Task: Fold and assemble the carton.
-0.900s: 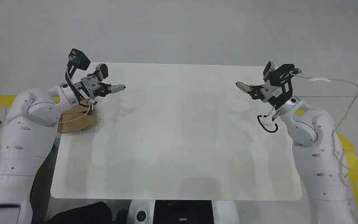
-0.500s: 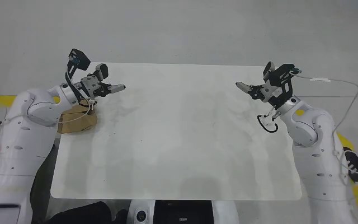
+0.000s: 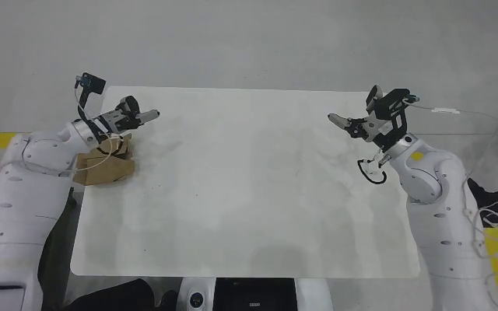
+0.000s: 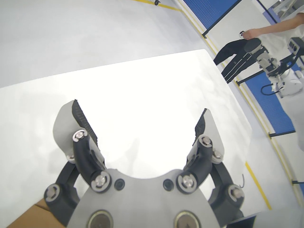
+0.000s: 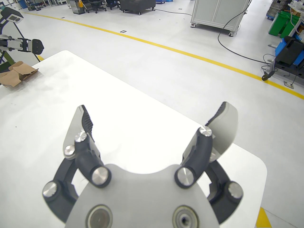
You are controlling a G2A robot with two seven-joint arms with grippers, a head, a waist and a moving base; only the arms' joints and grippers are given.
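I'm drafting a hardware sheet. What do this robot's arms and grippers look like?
The left arm and right arm have rounded white shells. The left gripper and right gripper each have a grey base, black linkages with silver screws, and grey fingers lined with black ribbed pads. A black cable loops at the right wrist.

Left tool (image 3: 149,115) drawn back toward table edge, carton (image 3: 105,165) more uncovered
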